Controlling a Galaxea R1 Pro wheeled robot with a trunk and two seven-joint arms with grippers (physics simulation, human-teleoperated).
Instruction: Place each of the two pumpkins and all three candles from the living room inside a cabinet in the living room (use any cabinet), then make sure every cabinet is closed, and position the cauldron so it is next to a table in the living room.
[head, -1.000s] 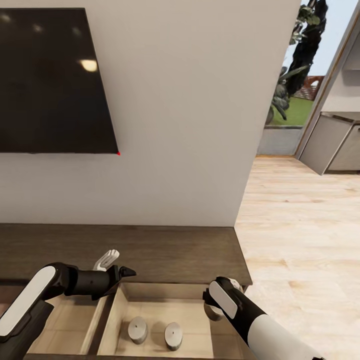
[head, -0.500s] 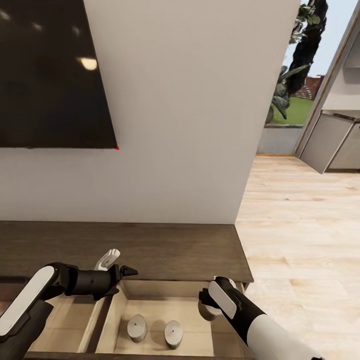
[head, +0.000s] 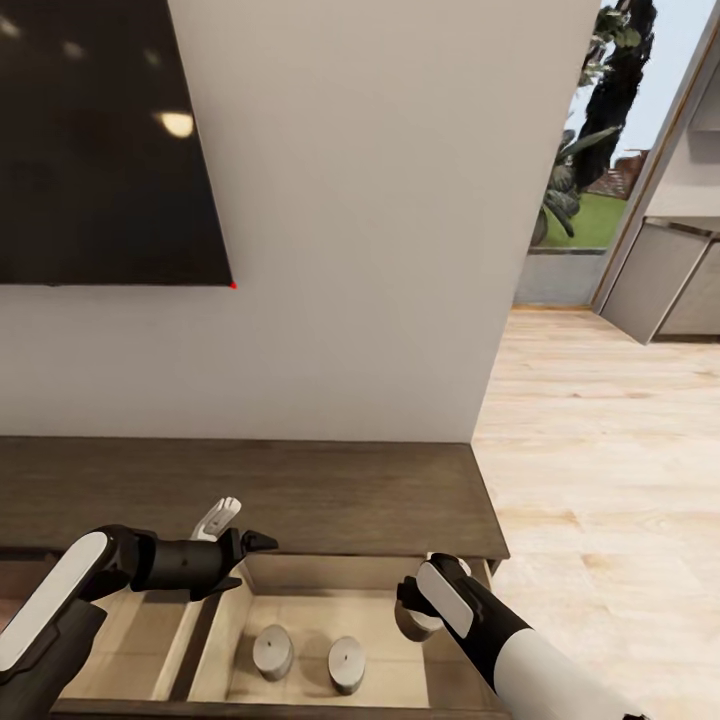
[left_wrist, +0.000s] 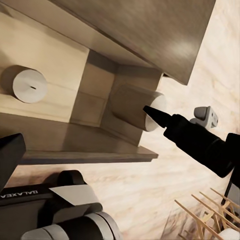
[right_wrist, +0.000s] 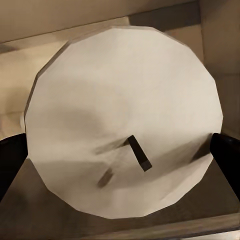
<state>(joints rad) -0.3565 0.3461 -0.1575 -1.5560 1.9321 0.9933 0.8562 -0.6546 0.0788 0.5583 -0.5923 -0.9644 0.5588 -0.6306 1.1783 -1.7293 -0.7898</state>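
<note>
Nearest, inside the open pale compartment of the cabinet (head: 300, 495), two candles (head: 273, 651) stand side by side. Just right, the right gripper (right_wrist: 120, 145) clamps a third candle (right_wrist: 125, 125). The left gripper (head: 235, 535) hovers spread at the cabinet's near edge. Since earlier, the view has tipped slightly. Beyond: white wall, black screen (head: 100, 150).

In the head view the right tool (head: 425, 612) and most of the candle (head: 412, 622) it carries sit hidden behind the right forearm, just past the cabinet (head: 300, 490) top's front edge. The black wall screen (head: 100, 150) above the cabinet is cut off by the picture's edge. In the right wrist view that candle (right_wrist: 125, 120) sits between the tool's dark fingertips.
</note>
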